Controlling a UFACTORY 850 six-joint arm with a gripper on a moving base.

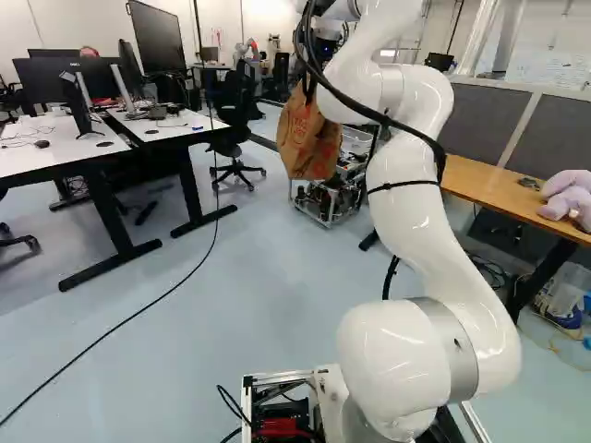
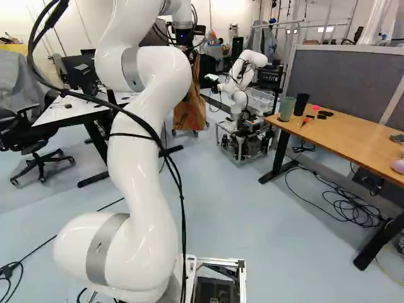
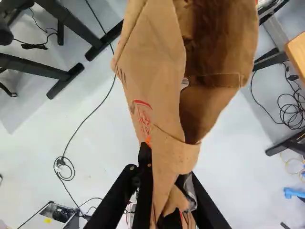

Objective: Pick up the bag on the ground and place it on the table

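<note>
While our black two-fingered gripper point(image 1: 323, 55) pinched large brown paper bag point(image 1: 309, 137) between slightly parted fingers, we held it above pale blue-grey floor point(image 1: 249, 286), upper middle of left base view.

The glossy white arm point(image 2: 142, 177) has rounded segments, grey bands point(image 2: 104, 249) and black cables point(image 1: 355, 109).

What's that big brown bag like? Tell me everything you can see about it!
The bag is brown and looks like crumpled paper, with creases, folded edges and a red printed mark on one side. It gapes open, showing a shadowy inside; a small pale bit peeks out, but I can't tell what it is. The end effector is shut on it, pinching a bunched-up part between its two fingers. The bag hangs in the air above the floor, not on the wooden table.
</note>
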